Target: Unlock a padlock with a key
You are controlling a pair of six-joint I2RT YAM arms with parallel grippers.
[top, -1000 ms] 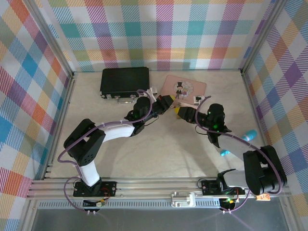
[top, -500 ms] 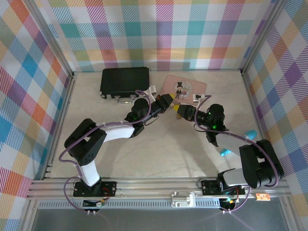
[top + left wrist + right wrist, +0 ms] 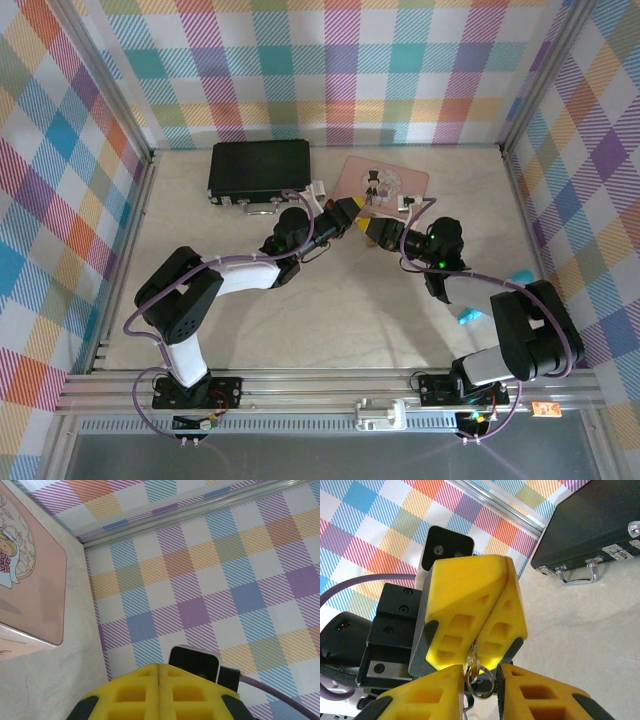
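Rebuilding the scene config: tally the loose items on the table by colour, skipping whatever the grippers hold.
black case: 1
pink tin: 1
cyan objects: 2
Total: 4

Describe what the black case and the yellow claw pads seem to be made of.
Black case: textured matte black shell, perhaps plastic or leatherette; handle and latches shiny, chrome-like metal. Yellow claw pads: matte, moulded with recesses, probably soft foam or rubber.
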